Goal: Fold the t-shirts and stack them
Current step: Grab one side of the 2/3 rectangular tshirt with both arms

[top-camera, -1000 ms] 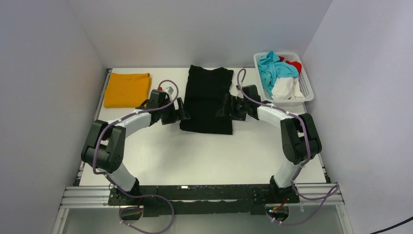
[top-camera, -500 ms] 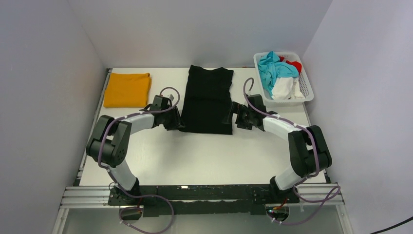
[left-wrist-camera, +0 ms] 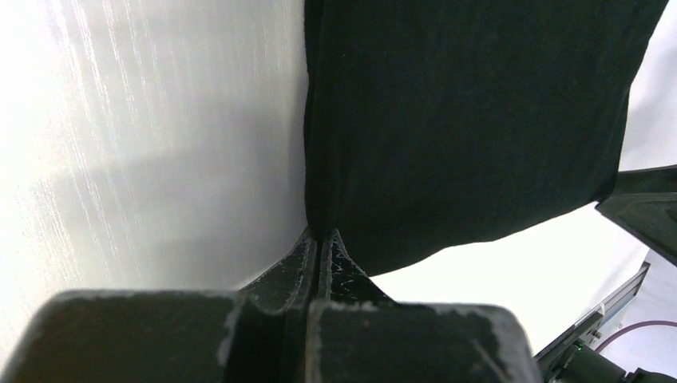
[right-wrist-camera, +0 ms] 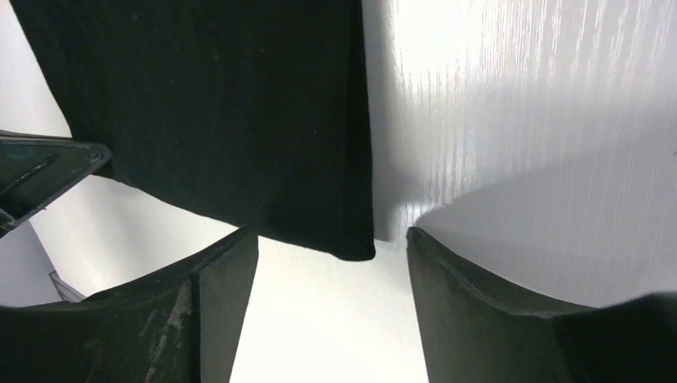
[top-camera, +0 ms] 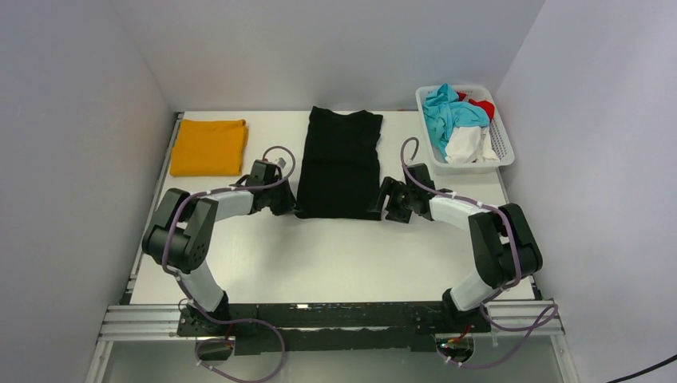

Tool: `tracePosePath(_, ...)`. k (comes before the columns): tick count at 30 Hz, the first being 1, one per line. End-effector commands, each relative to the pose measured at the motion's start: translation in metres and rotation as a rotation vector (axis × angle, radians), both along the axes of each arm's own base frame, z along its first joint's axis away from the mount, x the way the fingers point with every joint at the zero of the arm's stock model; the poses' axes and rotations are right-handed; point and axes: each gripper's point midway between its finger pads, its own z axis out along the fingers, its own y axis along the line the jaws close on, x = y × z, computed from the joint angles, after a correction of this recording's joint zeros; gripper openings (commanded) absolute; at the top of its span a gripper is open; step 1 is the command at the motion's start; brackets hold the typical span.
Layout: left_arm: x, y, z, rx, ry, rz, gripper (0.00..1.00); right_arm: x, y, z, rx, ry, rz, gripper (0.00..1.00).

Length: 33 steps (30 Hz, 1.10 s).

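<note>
Where the table (top-camera: 335, 255) reaches two o'clock, white basket (top-camera: 502, 145) holds teal, white and red cloths (top-camera: 457, 120); left gripper (left-wrist-camera: 318, 237) clamped on black t-shirt (top-camera: 341, 163) corner; right gripper (right-wrist-camera: 331, 241) with jaws apart.

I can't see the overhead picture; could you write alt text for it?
Two robot arms reach to the near corners of a black t-shirt lying flat on a white table, the left fingers shut on one, the right fingers open at the other. A folded orange t-shirt lies far left; a white basket of crumpled clothes stands far right.
</note>
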Motion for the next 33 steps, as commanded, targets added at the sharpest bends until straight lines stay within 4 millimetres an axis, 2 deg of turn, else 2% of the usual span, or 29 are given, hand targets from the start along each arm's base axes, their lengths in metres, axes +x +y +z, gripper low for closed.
tracePosePath(1, -0.012, 0.006, -0.014, 0.050, 0.023, 0.005, 0.00, -0.005, 0.002, -0.005, 0.006, 0.019, -0.016, 0.67)
tracePosePath(6, -0.013, 0.009, -0.016, 0.062, 0.027, 0.021, 0.00, -0.015, 0.002, -0.014, -0.030, 0.058, -0.001, 0.54)
tracePosePath(8, -0.013, 0.010, -0.017, 0.060, 0.027, 0.027, 0.00, -0.017, 0.002, -0.016, -0.029, 0.066, -0.004, 0.35)
tracePosePath(12, -0.015, 0.010, -0.018, 0.058, 0.027, 0.024, 0.00, -0.019, 0.005, -0.017, -0.021, 0.072, 0.010, 0.19)
tracePosePath(14, -0.017, 0.008, -0.018, 0.042, 0.020, 0.023, 0.00, -0.023, 0.007, -0.018, -0.012, 0.081, 0.026, 0.01)
tracePosePath(18, -0.040, 0.010, -0.026, 0.051, 0.047, 0.018, 0.00, -0.039, 0.009, -0.021, 0.001, 0.116, 0.055, 0.00)
tracePosePath(22, -0.079, 0.021, -0.039, 0.096, 0.094, 0.012, 0.00, -0.067, 0.008, -0.021, 0.018, 0.149, 0.101, 0.00)
tracePosePath(26, -0.125, 0.027, -0.049, 0.157, 0.165, -0.022, 0.00, -0.104, 0.006, -0.013, 0.023, 0.160, 0.162, 0.00)
tracePosePath(30, -0.159, 0.025, -0.037, 0.176, 0.162, -0.059, 0.00, -0.140, 0.011, 0.002, 0.042, 0.157, 0.246, 0.00)
tracePosePath(33, -0.179, 0.024, -0.020, 0.175, 0.136, -0.069, 0.00, -0.163, 0.017, 0.014, 0.080, 0.151, 0.291, 0.00)
